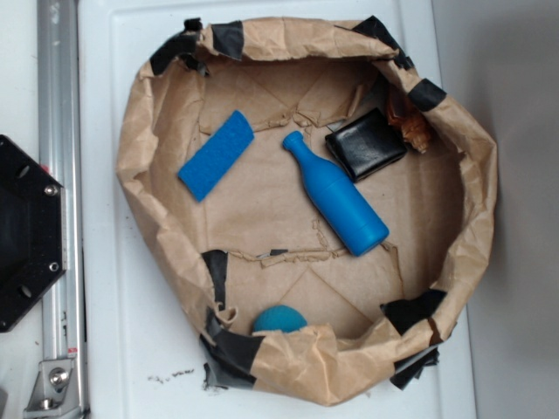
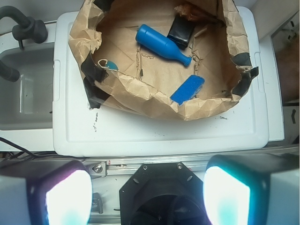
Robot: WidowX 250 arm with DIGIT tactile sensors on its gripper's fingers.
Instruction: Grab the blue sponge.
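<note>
Two finger pads glow pale at the bottom of the wrist view, set wide apart with nothing between them; the gripper hangs high and well back from the paper bag, above the black base plate and the metal rail. The arm itself does not show in the exterior view.

The paper bag is a crumpled brown one, its rim rolled down and patched with black tape, opened into a shallow nest. Inside it, toward the rail side, the blue sponge lies flat on the paper floor, tilted on a diagonal. Near the bag's middle lies the blue bottle on its side, apart from the sponge, neck pointing toward it. Beyond the bottle, against the far wall of the bag, sits a black wallet, beside something brownish that I cannot make out. A teal ball is tucked under the bag's rim.

The bag rests on a white plastic lid.
</note>
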